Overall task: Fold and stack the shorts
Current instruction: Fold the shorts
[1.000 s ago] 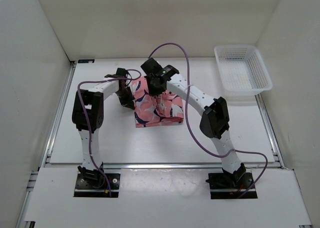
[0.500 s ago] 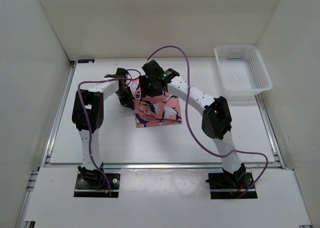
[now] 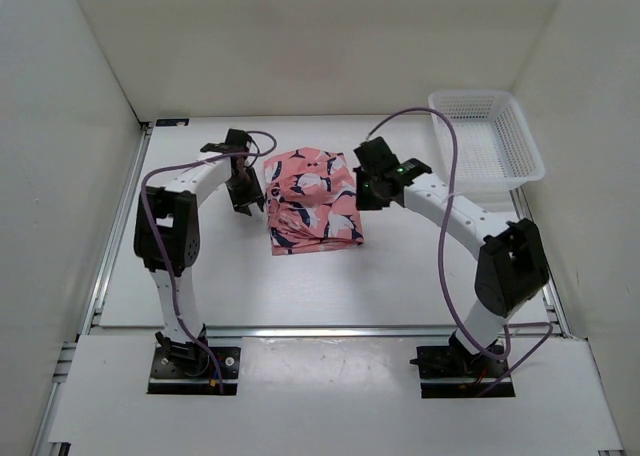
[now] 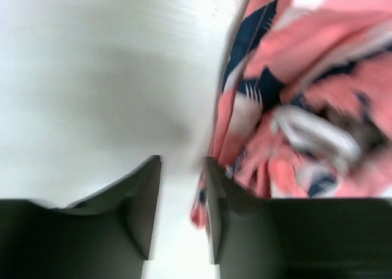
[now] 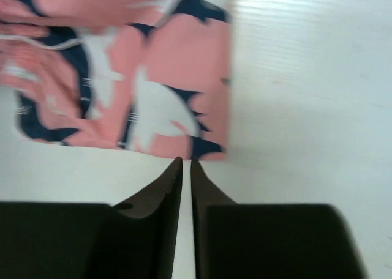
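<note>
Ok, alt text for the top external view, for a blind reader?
Pink shark-print shorts lie roughly folded on the table. The left fingers sit by their left edge, the right fingers by their right edge; a white mesh basket stands far right.

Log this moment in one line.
stage: shorts folded, mid-table | left fingers: open, at shorts' left edge, nothing held | right fingers: shut, empty, beside shorts' right edge | basket: far right

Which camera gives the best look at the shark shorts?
The top view: the whole shorts are in sight, lying on the table. The left wrist view shows only a blurred, crumpled edge; the right wrist view, one blurred flat corner.
</note>
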`<action>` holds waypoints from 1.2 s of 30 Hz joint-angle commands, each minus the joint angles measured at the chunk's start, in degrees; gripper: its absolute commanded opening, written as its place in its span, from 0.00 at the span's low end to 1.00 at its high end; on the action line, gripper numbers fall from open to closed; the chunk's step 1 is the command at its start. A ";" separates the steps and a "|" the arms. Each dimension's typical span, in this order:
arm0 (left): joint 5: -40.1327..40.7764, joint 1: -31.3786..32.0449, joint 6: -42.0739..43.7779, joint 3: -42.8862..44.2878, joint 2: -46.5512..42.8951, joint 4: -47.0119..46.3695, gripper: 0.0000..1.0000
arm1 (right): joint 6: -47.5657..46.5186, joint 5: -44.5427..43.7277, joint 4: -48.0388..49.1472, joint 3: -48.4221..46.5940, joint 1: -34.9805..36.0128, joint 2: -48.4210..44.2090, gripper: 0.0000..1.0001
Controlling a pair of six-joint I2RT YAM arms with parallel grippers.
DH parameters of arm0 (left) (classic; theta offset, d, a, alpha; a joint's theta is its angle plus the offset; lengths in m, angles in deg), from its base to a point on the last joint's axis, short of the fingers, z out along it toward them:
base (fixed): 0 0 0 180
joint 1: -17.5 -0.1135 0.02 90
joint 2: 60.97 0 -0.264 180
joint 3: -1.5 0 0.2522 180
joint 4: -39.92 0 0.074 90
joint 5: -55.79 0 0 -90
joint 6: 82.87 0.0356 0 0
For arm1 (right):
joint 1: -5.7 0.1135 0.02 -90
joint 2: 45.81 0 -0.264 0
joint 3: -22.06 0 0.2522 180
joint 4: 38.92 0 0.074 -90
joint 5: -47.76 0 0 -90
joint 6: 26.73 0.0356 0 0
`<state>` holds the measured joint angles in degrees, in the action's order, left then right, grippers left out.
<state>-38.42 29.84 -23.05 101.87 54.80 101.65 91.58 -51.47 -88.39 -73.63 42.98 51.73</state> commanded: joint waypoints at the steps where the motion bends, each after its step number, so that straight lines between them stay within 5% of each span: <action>1: 7.54 -0.56 1.26 3.21 -11.95 5.01 0.49 | 0.60 -1.84 0.81 3.96 -3.52 -5.76 0.18; 3: 8.25 0.14 1.96 5.41 -14.95 5.74 0.50 | 0.60 -2.45 0.81 5.38 -5.54 -6.31 0.29; 4: 8.25 0.66 1.96 5.94 -15.56 6.26 0.42 | -0.10 -2.45 0.81 5.38 -5.55 -6.31 0.29; 5: 5.38 2.06 3.18 7.51 -15.57 6.26 0.20 | -0.89 -1.67 1.51 4.51 -6.33 -5.35 0.22; 6: 3.78 2.95 3.19 8.65 -14.53 6.26 0.10 | -0.89 -0.88 1.51 3.54 -6.34 -4.47 0.16; 9: -1.32 6.46 4.07 13.84 -8.38 6.26 0.10 | -2.56 2.18 2.83 -1.46 -6.34 2.63 0.01; 18: -1.17 8.76 3.45 25.27 11.57 5.65 0.10 | -3.19 10.54 6.96 -6.50 -6.34 16.53 0.01; 26: -0.01 6.29 3.98 28.35 16.33 5.65 0.10 | -1.51 11.26 9.42 -1.04 -6.34 20.50 0.01; 31: -0.71 7.52 5.73 31.42 11.70 9.24 0.13 | -1.51 6.96 6.44 -1.03 -6.34 10.94 0.02; 33: 0.51 8.13 6.53 32.57 8.44 11.53 0.30 | -1.51 2.50 3.82 -2.44 -6.34 5.05 0.13; 34: 0.52 8.14 7.23 33.09 6.60 12.15 0.38 | -1.51 0.73 3.10 -2.44 -6.34 2.94 0.39; 35: 1.13 8.14 7.23 33.10 2.40 12.15 0.49 | -1.51 -1.20 2.40 -2.97 -6.34 -1.17 0.54; 36: 1.83 8.14 7.23 33.62 0.18 12.94 0.72 | -1.51 -3.23 1.70 -2.97 -6.34 -3.30 0.67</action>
<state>-38.86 37.38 -17.08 131.55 68.24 112.05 90.27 -47.45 -84.45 -74.31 36.62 59.16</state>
